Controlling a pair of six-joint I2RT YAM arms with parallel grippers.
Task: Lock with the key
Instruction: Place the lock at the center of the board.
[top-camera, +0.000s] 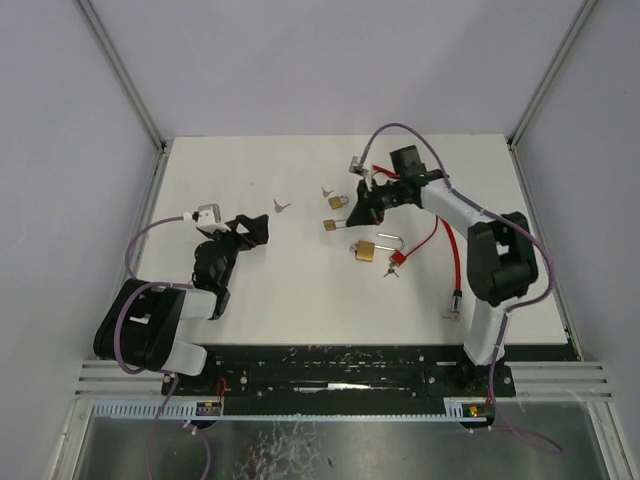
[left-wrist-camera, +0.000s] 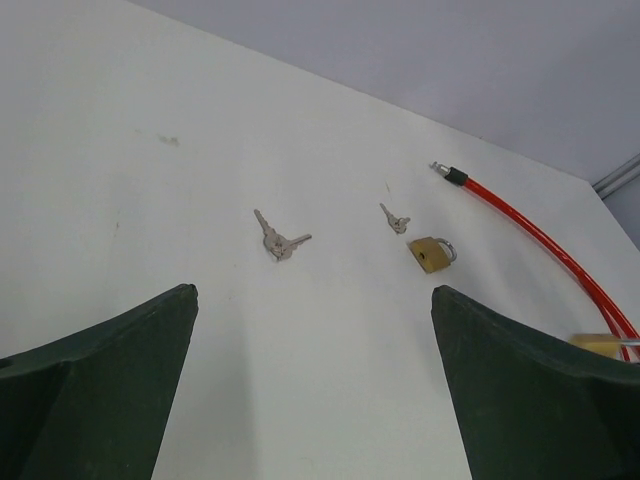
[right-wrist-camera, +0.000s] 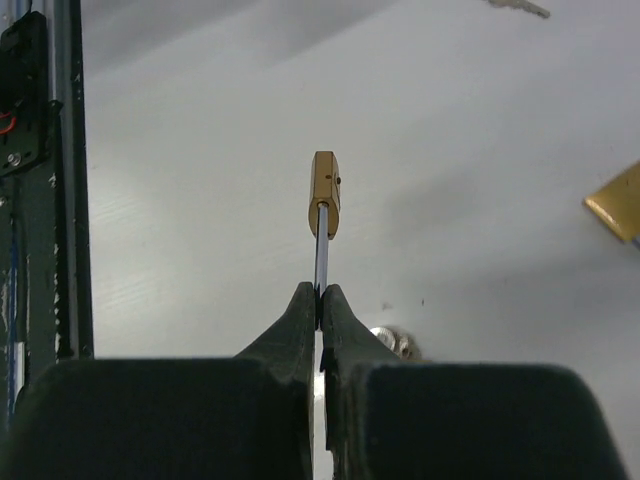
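Observation:
My right gripper (top-camera: 362, 207) (right-wrist-camera: 321, 296) is shut on the shackle of a small brass padlock. The padlock's brass body hangs off the shackle just above the white table. My left gripper (top-camera: 252, 230) (left-wrist-camera: 312, 292) hovers over the table's left half, open, with nothing between its fingers. Ahead of it lie two pairs of keys (left-wrist-camera: 278, 240) (top-camera: 282, 206) and a second small brass padlock (left-wrist-camera: 432, 253) (top-camera: 340, 202).
A larger brass padlock (top-camera: 366, 250) with a raised shackle lies in the middle of the table. A red cable (top-camera: 440, 235) (left-wrist-camera: 530, 235) loops beside it, with red-tagged keys (top-camera: 393, 262) nearby. White walls stand on three sides, and the table's near edge meets a black rail (right-wrist-camera: 35, 200).

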